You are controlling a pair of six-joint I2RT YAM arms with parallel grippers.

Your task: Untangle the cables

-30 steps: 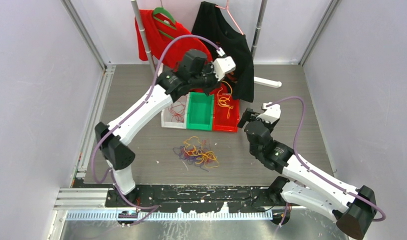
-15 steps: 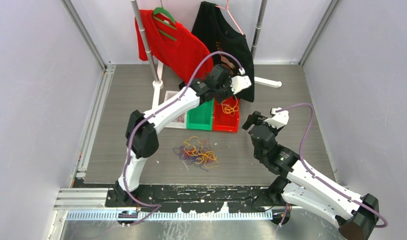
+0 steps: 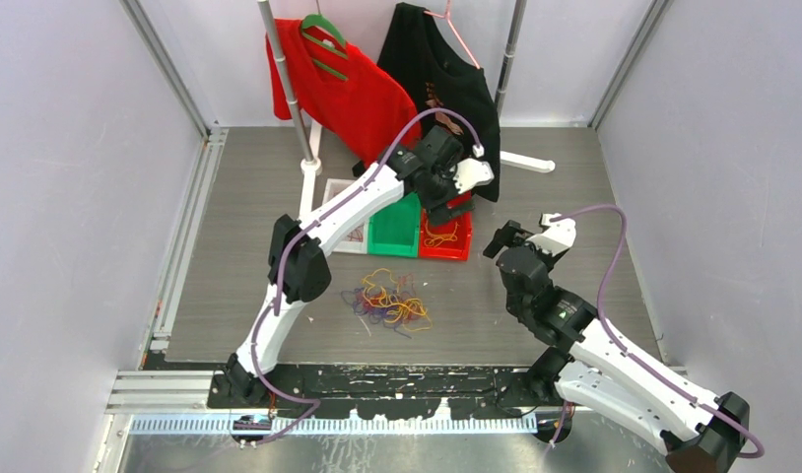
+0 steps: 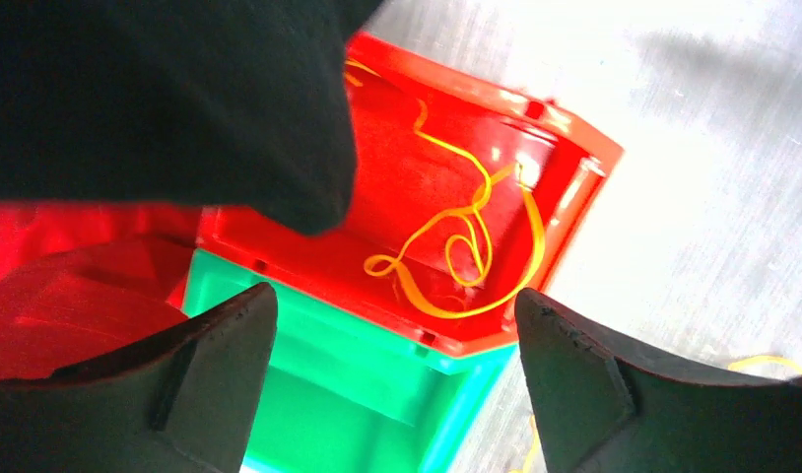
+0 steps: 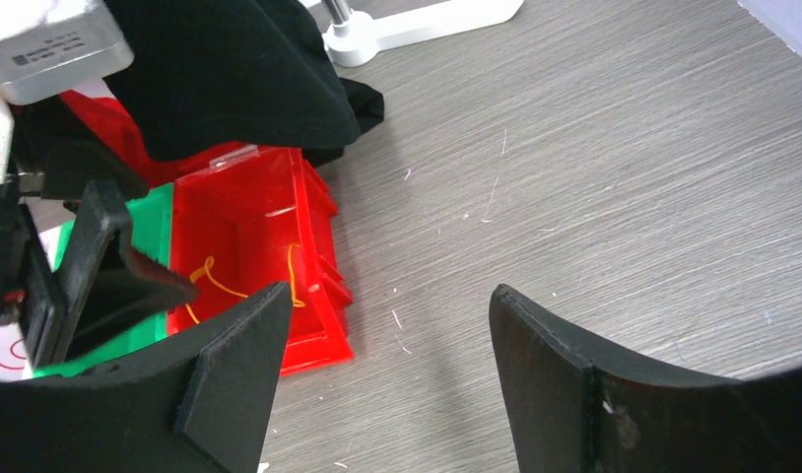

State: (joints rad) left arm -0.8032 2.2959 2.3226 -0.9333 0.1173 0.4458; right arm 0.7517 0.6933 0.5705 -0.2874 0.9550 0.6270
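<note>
The top view alone takes in the whole desk [image 3: 239,217], with the main tangle of cables [image 3: 389,301] lying loose near its front, between the two arms. The left arm [image 3: 338,212] stretches far forward, and the left pincer [image 3: 454,202] hangs over the red bin [image 3: 446,254], which stands beside the green bin [image 3: 392,236]. The right arm [image 3: 594,345] is bent, with the right pincer [image 3: 501,239] just right of the bins. The left wrist view clearly shows yellow-orange strands [image 4: 456,246] curled inside the red bin, below a black shirt [image 4: 180,99]. Both pincers gape wide, holding nothing.
</note>
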